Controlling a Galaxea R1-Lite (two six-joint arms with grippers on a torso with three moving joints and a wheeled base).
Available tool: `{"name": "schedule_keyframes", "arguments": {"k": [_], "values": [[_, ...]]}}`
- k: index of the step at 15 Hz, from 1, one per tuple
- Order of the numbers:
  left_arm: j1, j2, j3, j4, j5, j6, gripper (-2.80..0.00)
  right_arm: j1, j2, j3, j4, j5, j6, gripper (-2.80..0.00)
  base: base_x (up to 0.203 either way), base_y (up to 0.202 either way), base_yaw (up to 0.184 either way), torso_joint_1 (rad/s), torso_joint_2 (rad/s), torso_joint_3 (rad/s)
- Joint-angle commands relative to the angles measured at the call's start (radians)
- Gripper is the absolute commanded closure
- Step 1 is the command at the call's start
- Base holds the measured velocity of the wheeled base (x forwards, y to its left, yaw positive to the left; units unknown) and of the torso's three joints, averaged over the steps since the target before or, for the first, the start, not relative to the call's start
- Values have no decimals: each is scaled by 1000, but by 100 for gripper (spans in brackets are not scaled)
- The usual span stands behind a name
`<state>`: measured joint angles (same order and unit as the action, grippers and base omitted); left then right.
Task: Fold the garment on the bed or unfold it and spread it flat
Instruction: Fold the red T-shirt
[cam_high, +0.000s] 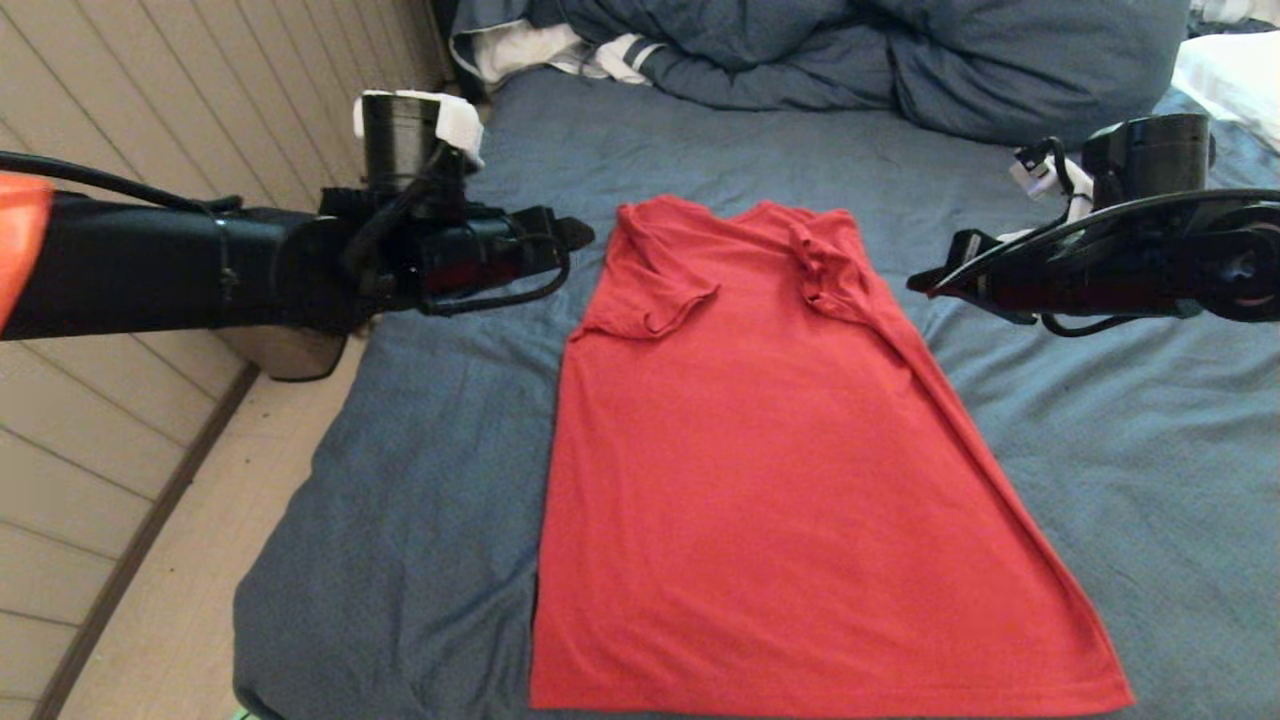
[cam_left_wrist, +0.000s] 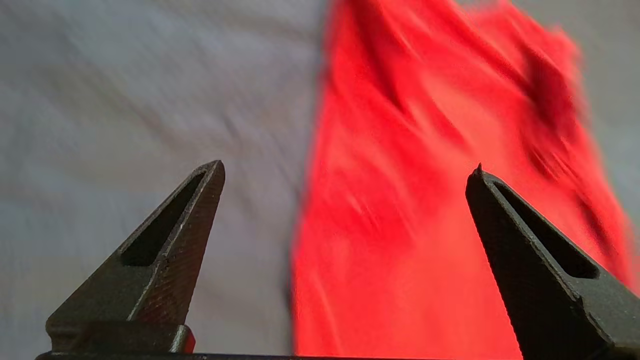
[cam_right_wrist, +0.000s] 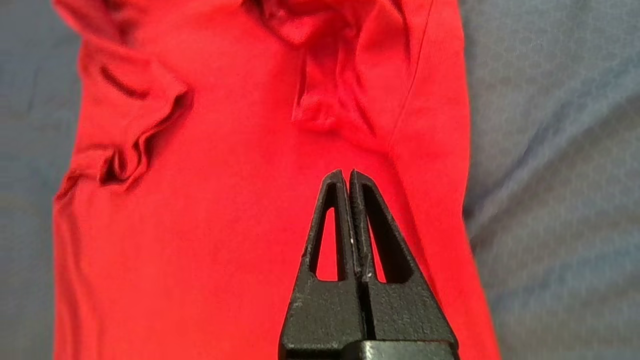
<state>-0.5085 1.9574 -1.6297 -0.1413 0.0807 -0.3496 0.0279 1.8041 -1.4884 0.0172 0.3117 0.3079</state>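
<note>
**Supervisor:** Report the garment's position.

**Operator:** I see the garment (cam_high: 790, 470), a red T-shirt, lying plain side up on the bed (cam_high: 420, 520), roughly central on the slate-blue sheet. The collar points toward the far end, the hem toward me. Both short sleeves are folded inward over the chest, and each fold is rumpled. The body below them lies fairly flat.

**Supervisor:** Left arm?

**Operator:** The left gripper (cam_left_wrist: 345, 167) hangs in the air beside the shirt's left shoulder. In the left wrist view I see its jaws spread wide with nothing between them; the shirt's left edge and bare sheet show below the gap.

**Supervisor:** Right arm?

**Operator:** The right gripper (cam_right_wrist: 348, 172) hangs above the sheet off the shirt's right shoulder, pointing inward. In the right wrist view its two fingers are pressed together tip to tip, and I see no cloth caught between them.

**Supervisor:** Surroundings?

**Operator:** A bunched dark-blue duvet (cam_high: 900, 60) lies across the far end of the bed, well apart from the shirt, with a white striped cloth (cam_high: 560, 50) beside its left end. A panelled wall (cam_high: 200, 100) runs along the left side.
</note>
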Motion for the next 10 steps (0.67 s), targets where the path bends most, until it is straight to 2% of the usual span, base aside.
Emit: {"name": "schedule_keyframes", "arguments": {"k": [1, 3, 5, 7, 10], "values": [[4, -198, 176, 24, -79, -11, -280, 0, -93, 80, 4, 6, -11, 0, 0, 0, 0, 0, 0, 0], [6, -325, 359, 34, -107, -18, -280, -6, -181, 175, 23, 7, -24, 0, 0, 0, 0, 0, 0, 0], [14, -458, 537, 40, -121, -22, -280, -24, -251, 231, 124, 6, -29, 0, 0, 0, 0, 0, 0, 0], [24, -562, 679, 41, -128, -24, -280, -59, -292, 258, 239, 6, -30, 0, 0, 0, 0, 0, 0, 0], [35, -674, 856, 41, -138, -39, -280, -91, -348, 324, 322, 1, -52, 0, 0, 0, 0, 0, 0, 0]]}}
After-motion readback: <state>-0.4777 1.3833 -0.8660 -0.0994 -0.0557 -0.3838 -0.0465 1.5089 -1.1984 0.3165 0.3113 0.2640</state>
